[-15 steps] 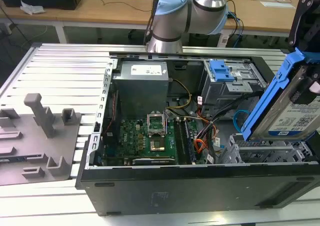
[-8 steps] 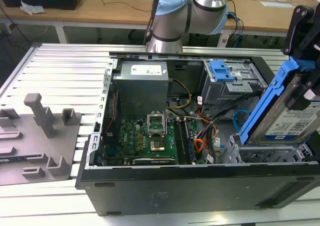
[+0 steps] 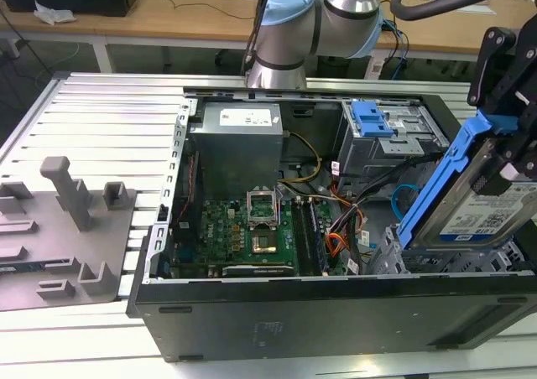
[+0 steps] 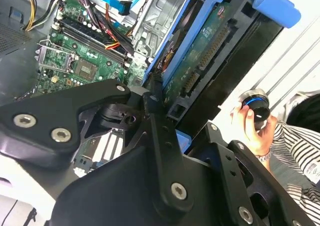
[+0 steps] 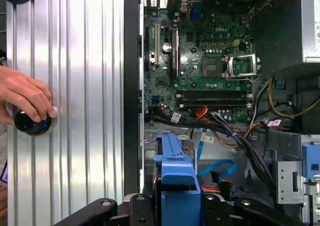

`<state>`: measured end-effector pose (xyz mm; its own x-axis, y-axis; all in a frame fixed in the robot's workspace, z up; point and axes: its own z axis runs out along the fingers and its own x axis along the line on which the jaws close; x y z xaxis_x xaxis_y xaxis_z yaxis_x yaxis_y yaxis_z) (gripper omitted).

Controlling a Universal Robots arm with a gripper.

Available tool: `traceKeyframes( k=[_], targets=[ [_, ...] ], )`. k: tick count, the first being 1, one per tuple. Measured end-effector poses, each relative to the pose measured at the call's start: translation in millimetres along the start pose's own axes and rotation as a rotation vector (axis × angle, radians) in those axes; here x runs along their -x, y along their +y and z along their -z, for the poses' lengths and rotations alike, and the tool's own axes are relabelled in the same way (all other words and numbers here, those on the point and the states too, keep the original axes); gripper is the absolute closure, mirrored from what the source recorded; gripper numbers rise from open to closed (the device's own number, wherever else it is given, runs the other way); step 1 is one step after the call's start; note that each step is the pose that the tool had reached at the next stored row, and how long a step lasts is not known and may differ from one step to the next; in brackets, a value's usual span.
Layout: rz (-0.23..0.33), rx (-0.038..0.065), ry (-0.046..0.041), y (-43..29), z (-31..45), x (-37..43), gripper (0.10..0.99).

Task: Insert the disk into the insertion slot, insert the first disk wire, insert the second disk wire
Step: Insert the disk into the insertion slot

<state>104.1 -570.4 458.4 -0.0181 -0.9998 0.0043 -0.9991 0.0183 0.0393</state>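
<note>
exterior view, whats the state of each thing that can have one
computer case, side panel off
hard drive, tilted, in blue carrier, not seated
gripper, jaws gripping hard drive
insertion slot, no drive seated
blue cable, lying loose in case

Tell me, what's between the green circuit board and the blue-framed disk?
A tangle of loose wires, orange, black and blue, lies between the green circuit board and the disk, seen in the exterior view.
</note>
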Motion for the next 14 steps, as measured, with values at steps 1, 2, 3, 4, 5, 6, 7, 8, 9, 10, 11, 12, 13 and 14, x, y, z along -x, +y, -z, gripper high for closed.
traceKeyframes(
  k=[1,2,3,4,5,6,7,8,9,10,11,12,13,14],
  targets=[
    [0.0,0.0,0.0,0.0,-0.5,0.0,0.725],
    [0.0,0.0,0.0001,0.0,-1.0,0.0,0.725],
    [0.0,0.0,0.0,-0.1,-2.1,0.0,0.725],
    [0.0,0.0,0.0001,-0.1,-2.9,0.0,0.725],
    [0.0,0.0,0.0001,-0.1,-3.7,0.0,0.725],
    [0.0,0.0,0.0,-0.2,-4.2,0.0,0.725],
    [0.0,0.0,0.0001,-0.2,-5.0,0.0,0.725],
    [0.0,0.0,0.0,-0.2,-6.2,0.0,0.725],
    [0.0,0.0,0.0001,-0.3,-8.5,0.0,0.725],
    [0.0,0.0,0.0001,-0.5,-9.9,0.1,0.725],
    [0.0,0.0,0.0,-1.7,-10.5,1.3,0.725],
    [0.0,0.0,0.0,-2.3,-10.5,3.7,0.725],
    [0.001,0.0,0.0,-2.6,-10.5,5.2,0.725],
    [0.001,0.0,0.0,-2.9,-10.4,7.5,0.725]
  ],
)
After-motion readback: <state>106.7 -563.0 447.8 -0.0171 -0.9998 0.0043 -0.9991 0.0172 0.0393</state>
